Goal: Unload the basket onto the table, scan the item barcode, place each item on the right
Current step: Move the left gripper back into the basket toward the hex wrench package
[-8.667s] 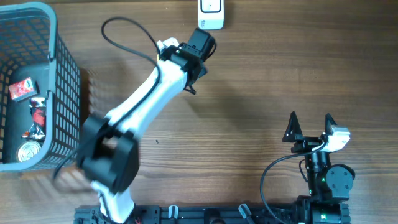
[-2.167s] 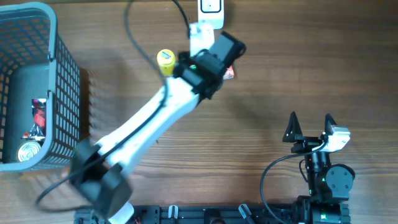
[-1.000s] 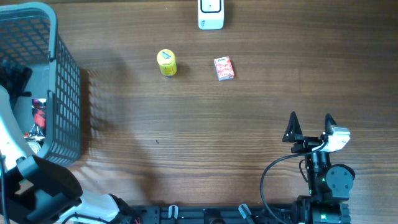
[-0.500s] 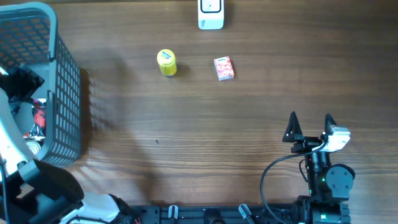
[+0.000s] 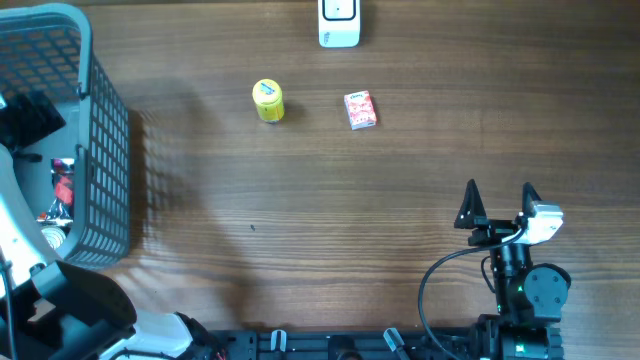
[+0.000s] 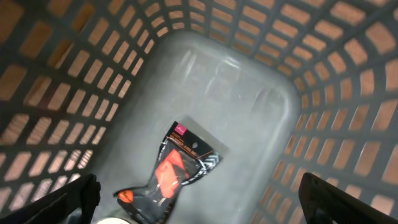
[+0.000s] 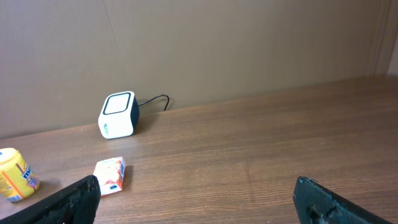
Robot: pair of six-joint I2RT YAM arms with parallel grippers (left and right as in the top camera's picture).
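My left gripper (image 5: 27,118) hangs open inside the grey mesh basket (image 5: 103,130) at the table's left edge. In the left wrist view its fingers (image 6: 79,194) stand wide apart above a black and red packet (image 6: 181,163) lying on the basket floor, and nothing is between them. The packet (image 5: 62,181) and a tin can (image 5: 48,240) show in the basket from overhead. The white scanner (image 5: 339,22) stands at the far edge. My right gripper (image 5: 498,205) rests open at the near right, empty.
A small yellow can (image 5: 268,100) and a red and white box (image 5: 360,109) lie on the wooden table in front of the scanner. The right wrist view shows the scanner (image 7: 117,114), the box (image 7: 111,175) and the yellow can (image 7: 13,175) at its left.
The left arm has swung from the scanner area, leaving the red box on the table, into the basket. Over the last second the gripper shifted slightly there. The right arm has not moved.
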